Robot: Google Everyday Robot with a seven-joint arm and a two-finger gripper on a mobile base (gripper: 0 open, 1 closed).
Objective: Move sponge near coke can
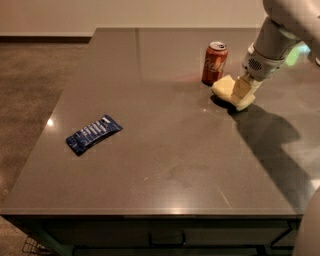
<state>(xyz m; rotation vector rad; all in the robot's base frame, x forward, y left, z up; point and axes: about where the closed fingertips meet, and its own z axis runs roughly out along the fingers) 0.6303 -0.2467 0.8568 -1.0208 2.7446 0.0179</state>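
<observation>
Sponge (223, 87) first: it is a pale yellow foam block, thick and soft-looking, with rounded, wavy edges, and it sits at the far right part of the table (165, 150). It is just beside the coke can (214, 62), to the can's right and a little nearer the camera, with its left corner close to the can's base; whether the two touch cannot be told. The can stands upright, red with white script and a silver top.

The gripper (241, 95) comes down on the sponge from the upper right, at the end of a pale grey arm (272, 42). Its cream-coloured fingers (241, 86) are opening at the foam, one of them lying across the face of the block that looks toward the camera. A dark shadow lies under the sponge's left end, so that end seems slightly off the surface.

The table top is dark grey, smooth and glossy, with soft reflections of ceiling lights and of the can. The arm's shadow (265, 135) spreads across its right side. A flat dark blue snack wrapper (94, 134) lies well apart, near the left edge. Brown speckled floor (30, 85) shows to the left, and a pale wall (125, 12) runs behind the table.
</observation>
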